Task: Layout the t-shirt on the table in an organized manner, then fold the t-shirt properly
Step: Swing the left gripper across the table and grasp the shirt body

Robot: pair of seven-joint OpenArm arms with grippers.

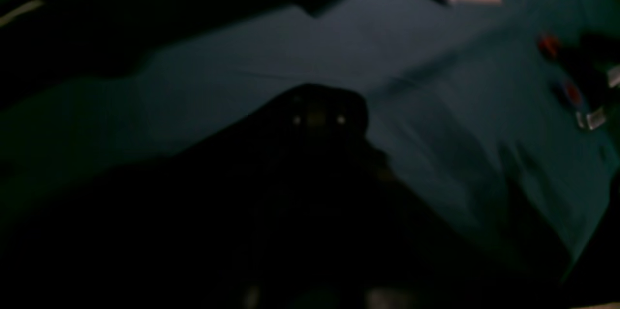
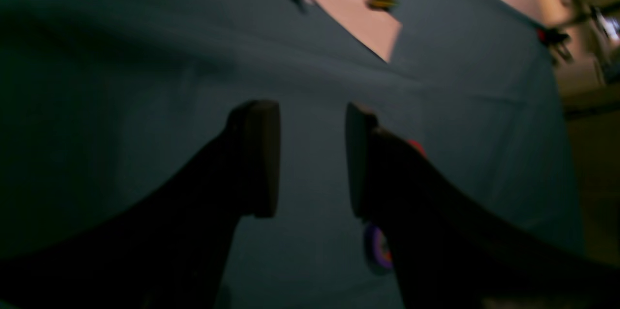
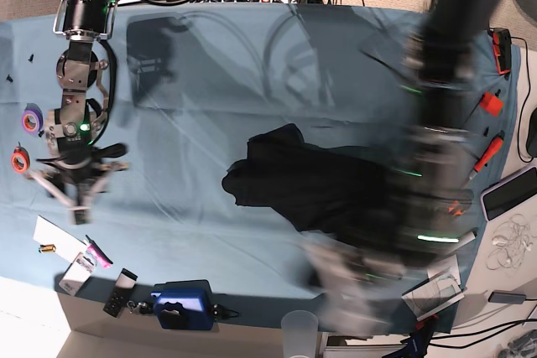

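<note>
- so the t-shirt is bunched up in a dark heap a bit right of the middle of the table, one lobe poking up, the rest trailing off toward the big blurred arm. No sleeves or collar I can make out, and no print showing.
- by my read it's not laid out at all, so the spreading step isn't done and none of the folds have started. Pretty much the whole job is left.
- left gripper is pinched together. In its own dark wrist view there's a black mass running from the tip down to the bottom edge, which could be shirt fabric, but it's too murky and smeared to say whether it's holding cloth. The base view just shows that arm as a motion smear over the shirt's right end.
- right gripper has its jaws standing apart with only bare teal cloth between them. It's way off over the table's left side, well apart from the shirt.
- stuff around the rim: tape rolls next to the right arm, a blue box and a clear cup at the near edge, and orange-handled tools on the other side.
</note>
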